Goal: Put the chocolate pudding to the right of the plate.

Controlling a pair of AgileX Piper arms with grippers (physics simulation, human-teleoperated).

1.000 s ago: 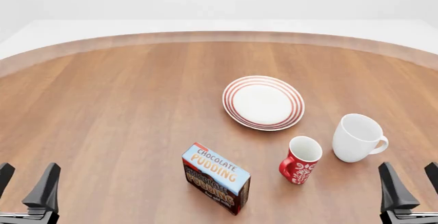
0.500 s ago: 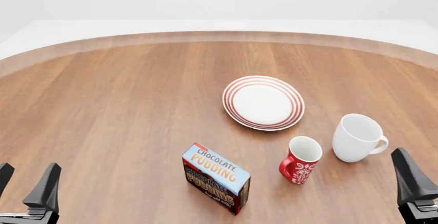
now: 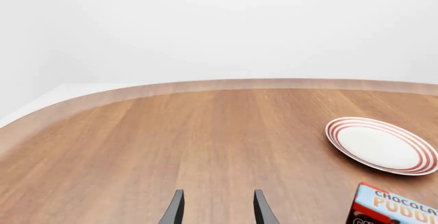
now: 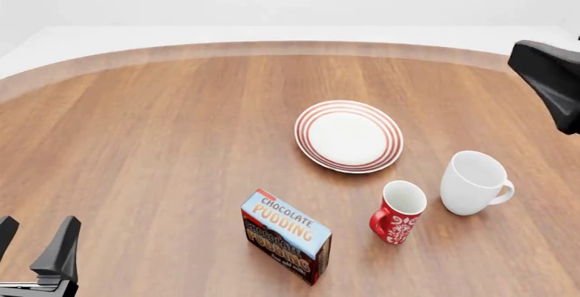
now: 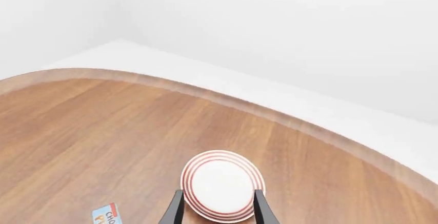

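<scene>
- Since the earlier frame, right tool [image 5: 215, 208] has risen from the near right corner; fingers apart, empty.
- Left tool [image 3: 217, 208] apart, near left corner.
- Chocolate pudding [image 4: 286, 236] stands by the surface's near edge, plate [image 4: 349, 136] central.
- Risk: red mug [image 4: 397, 211] and white mug [image 4: 473, 182] crowd the target spot; carton may strike them.

The plate [image 4: 349, 136] lies on the surface [image 4: 163, 141]. The chocolate pudding [image 4: 286, 236] stands nearer to the camera than the plate and a little left of it. The patterned mug [image 4: 398, 212] stands in front of the plate, slightly right. The plain mug [image 4: 474, 182] stands to the right of the plate and nearer.
</scene>
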